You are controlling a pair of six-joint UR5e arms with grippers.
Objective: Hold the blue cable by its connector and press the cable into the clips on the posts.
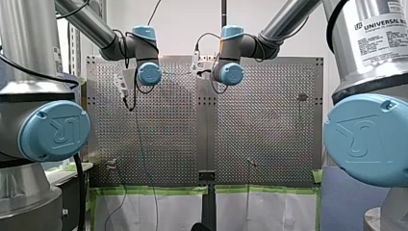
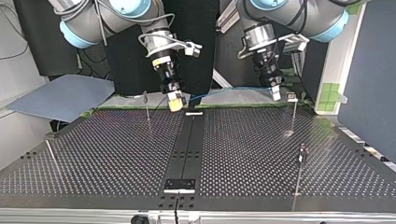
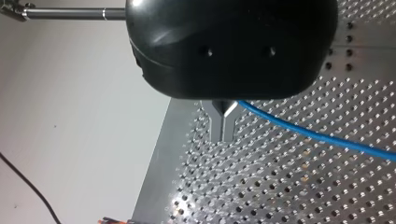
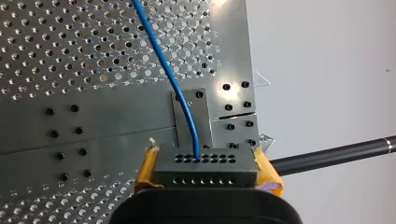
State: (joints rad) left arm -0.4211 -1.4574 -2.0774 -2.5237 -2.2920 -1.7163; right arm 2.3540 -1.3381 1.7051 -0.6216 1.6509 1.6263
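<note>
One blue cable (image 4: 169, 72), two hands (image 2: 276, 92) (image 2: 176, 100), four posts (image 2: 147, 106) (image 2: 293, 114) (image 2: 299, 172) (image 2: 52, 158)

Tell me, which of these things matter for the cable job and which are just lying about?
Job: thin blue cable; grey holed connector block in my right gripper; my left gripper; slim metal clip posts.
Lying about: flat blue-grey sheet; green tape strips.

**A robotics lab**

My left arm (image 1: 53, 130) and my right arm (image 1: 365, 139), branded industrial robots, flank a perforated metal table (image 1: 163, 144) edged with green tape (image 1: 154, 190). Thin posts (image 2: 293, 116) stand fixed in its holes, and the wall (image 1: 183, 29) behind is bare white.
</note>
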